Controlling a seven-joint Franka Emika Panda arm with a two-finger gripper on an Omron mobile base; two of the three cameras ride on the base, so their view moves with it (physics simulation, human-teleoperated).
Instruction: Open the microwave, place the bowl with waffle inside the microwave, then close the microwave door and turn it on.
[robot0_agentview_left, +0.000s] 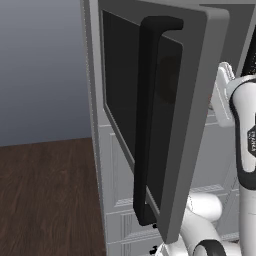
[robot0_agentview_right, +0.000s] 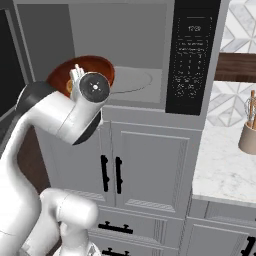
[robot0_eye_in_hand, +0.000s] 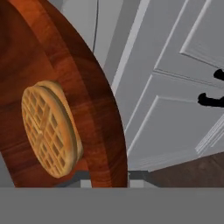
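Note:
The microwave (robot0_agentview_right: 192, 55) stands open above the white cabinets, its grey cavity and round glass turntable (robot0_agentview_right: 135, 80) exposed. The microwave door (robot0_agentview_left: 200, 100), with dark glass and a tall black bar handle (robot0_agentview_left: 147, 125), is swung far out to the left. The bowl with waffle (robot0_agentview_right: 100, 66), reddish-brown wood, hangs at the cavity's front left lip, tilted, partly behind my wrist. In the hand view the bowl (robot0_eye_in_hand: 92, 87) is close up, with the orange waffle (robot0_eye_in_hand: 48, 127) resting inside. My gripper (robot0_eye_in_hand: 109, 177) is shut on the bowl's rim.
White panelled cabinet doors (robot0_agentview_right: 145, 170) with short black handles lie under the microwave, drawers below them. A marble counter (robot0_agentview_right: 225, 170) with a utensil holder (robot0_agentview_right: 247, 135) lies to the right. Dark wooden floor (robot0_agentview_left: 45, 195) spreads left of the open door.

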